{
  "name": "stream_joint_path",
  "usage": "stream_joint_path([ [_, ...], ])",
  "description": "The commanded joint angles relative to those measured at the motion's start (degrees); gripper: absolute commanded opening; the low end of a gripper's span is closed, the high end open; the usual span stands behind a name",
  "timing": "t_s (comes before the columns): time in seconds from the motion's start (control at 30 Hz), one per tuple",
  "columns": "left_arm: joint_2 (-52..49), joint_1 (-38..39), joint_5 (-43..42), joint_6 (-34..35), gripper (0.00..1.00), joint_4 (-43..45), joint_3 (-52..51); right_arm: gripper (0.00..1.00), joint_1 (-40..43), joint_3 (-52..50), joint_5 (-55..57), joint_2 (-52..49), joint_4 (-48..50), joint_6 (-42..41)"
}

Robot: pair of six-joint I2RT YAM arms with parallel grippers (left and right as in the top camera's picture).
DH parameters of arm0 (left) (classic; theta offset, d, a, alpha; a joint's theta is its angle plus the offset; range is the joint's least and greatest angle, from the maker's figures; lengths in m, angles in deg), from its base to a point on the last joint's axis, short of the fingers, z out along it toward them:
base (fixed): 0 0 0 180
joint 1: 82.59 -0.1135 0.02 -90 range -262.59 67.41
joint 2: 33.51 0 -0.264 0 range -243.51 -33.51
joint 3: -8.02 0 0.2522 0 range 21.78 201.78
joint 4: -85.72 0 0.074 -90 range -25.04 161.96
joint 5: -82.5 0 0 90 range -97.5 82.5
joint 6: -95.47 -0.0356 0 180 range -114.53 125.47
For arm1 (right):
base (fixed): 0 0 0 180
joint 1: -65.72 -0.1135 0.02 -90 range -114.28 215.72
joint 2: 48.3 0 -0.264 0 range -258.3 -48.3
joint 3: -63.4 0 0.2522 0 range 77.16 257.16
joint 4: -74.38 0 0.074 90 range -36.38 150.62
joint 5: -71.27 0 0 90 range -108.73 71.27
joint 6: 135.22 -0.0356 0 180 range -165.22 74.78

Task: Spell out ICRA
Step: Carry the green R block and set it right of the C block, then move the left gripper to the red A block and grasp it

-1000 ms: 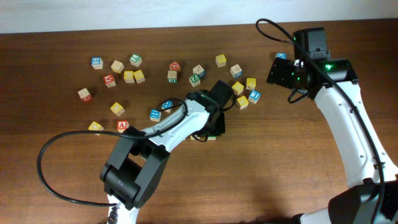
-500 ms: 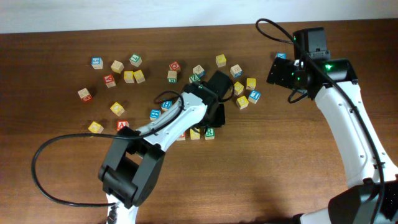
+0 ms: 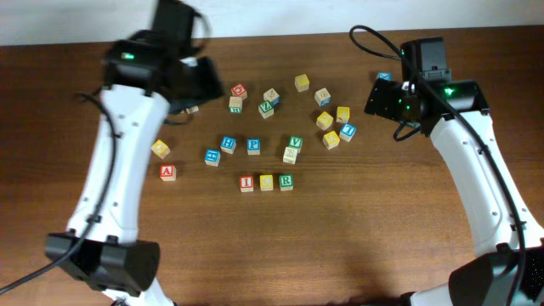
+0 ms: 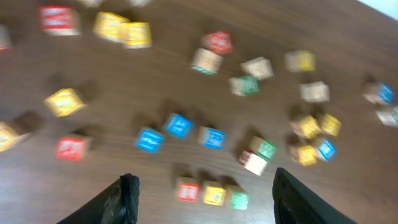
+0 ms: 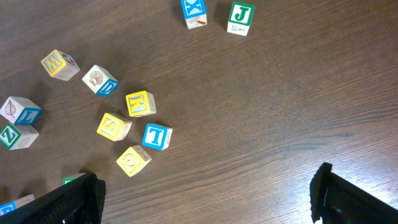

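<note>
While the left hand (image 4: 205, 179) and right hand (image 5: 205, 190) hang open and empty, 3 of the 4 letters stand in line.
Left hand: 2 fingers spread apart with nothing between them, raised over the far left of the table (image 3: 365, 242); its wrist view is blurred. Right hand: fingers at full spread above loose cubes at the far right. The red I cube (image 3: 246, 183), yellow C cube (image 3: 266, 182) and green R cube (image 3: 286, 181) sit side by side in 1 row, close together, mid-table toward the near edge. The red A cube (image 3: 167, 172) sits alone well to the left of the I, outside the row. 3 blue-lettered cubes (image 3: 228, 144) lie just behind the row.
</note>
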Motion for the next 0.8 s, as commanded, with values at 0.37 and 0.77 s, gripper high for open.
stream_joint_path([
  [0.37, -1.84, -18.27, 4.66, -10.71, 0.95, 4.09, -19.63, 0.98, 0.00, 0.74, -0.07, 0.02, -0.04, -0.50],
  [0.77, -1.86, -23.02, 1.64, -16.20, 0.80, 7.34, -35.52, 0.98, 0.00, 0.74, -0.07, 0.02, -0.04, -0.50],
])
